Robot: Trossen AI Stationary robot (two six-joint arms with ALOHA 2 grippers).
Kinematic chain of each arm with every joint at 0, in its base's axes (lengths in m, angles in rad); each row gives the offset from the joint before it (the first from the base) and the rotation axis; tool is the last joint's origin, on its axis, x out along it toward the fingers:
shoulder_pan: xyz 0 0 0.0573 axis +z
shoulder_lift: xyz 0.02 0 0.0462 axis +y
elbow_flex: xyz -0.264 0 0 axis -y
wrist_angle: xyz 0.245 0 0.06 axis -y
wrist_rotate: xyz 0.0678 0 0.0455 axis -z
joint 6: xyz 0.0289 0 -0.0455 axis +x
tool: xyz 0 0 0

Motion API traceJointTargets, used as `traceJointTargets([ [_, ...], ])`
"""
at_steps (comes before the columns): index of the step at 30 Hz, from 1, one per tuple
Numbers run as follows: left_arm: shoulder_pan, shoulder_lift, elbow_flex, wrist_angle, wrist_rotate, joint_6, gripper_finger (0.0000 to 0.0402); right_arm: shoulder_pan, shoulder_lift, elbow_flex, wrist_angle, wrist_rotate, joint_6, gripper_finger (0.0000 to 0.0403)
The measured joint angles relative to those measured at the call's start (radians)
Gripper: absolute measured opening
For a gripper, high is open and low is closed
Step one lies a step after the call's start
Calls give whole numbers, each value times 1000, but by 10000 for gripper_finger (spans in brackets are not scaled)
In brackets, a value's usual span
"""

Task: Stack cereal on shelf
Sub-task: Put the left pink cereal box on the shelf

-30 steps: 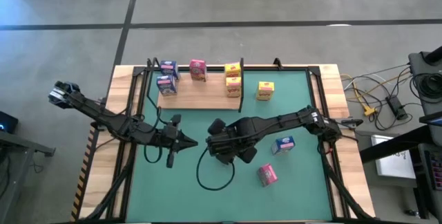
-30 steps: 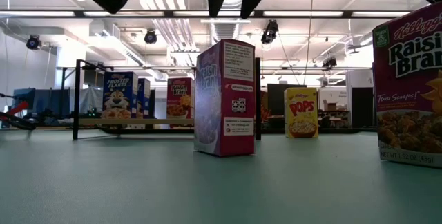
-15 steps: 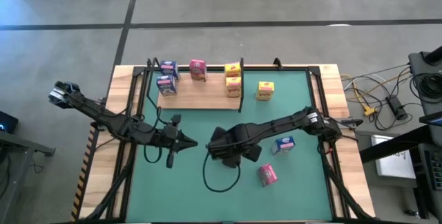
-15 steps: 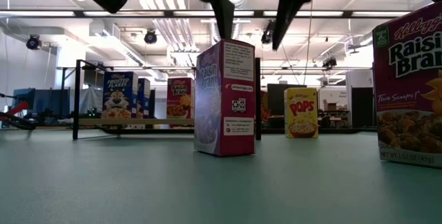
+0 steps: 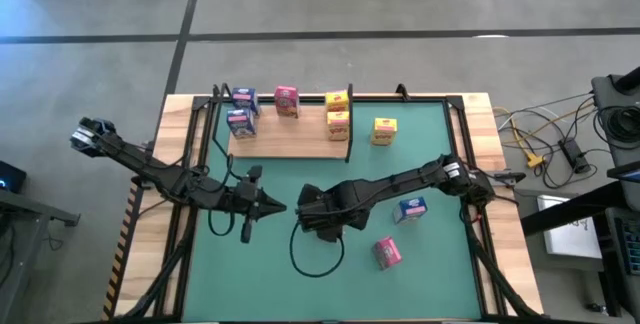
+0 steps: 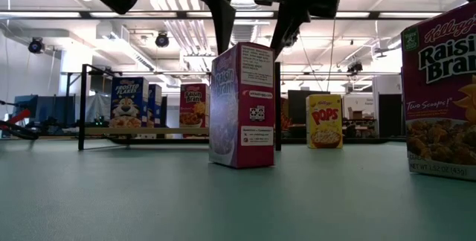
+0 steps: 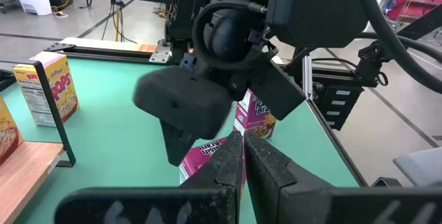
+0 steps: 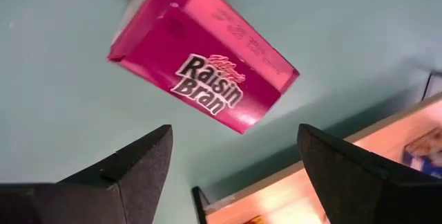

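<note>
A robotics lab or workshop: bare concrete floor (image 5: 400, 4), exposed ceiling ducts (image 6: 178, 29) with spotlights behind the right gripper (image 6: 249, 29), and loose cables (image 5: 545, 134) beside the table.

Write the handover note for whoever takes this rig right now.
Left gripper: shut, empty, hovering over the mat.
Right gripper: open, poised at the top of an upright pink box mid-mat, not gripping.
Done: five boxes on the shelf (two blue, one pink, two yellow).
Left: that pink box, plus a yellow box, blue box and second pink box on the mat.
</note>
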Motion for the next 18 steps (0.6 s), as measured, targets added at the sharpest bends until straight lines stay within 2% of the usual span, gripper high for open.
traceJointTargets([
  [7, 0, 0, 0, 0, 0, -1, 0, 0, 0, 0, 0, -8, 137, 304],
  [13, 0, 0, 0, 0, 0, -3, 0, 0, 0, 0, -18, -87, 242, 295],
  [18, 0, 0, 0, -1, 0, -4, 0, 0, 0, 0, -71, -108, 365, 290],
])
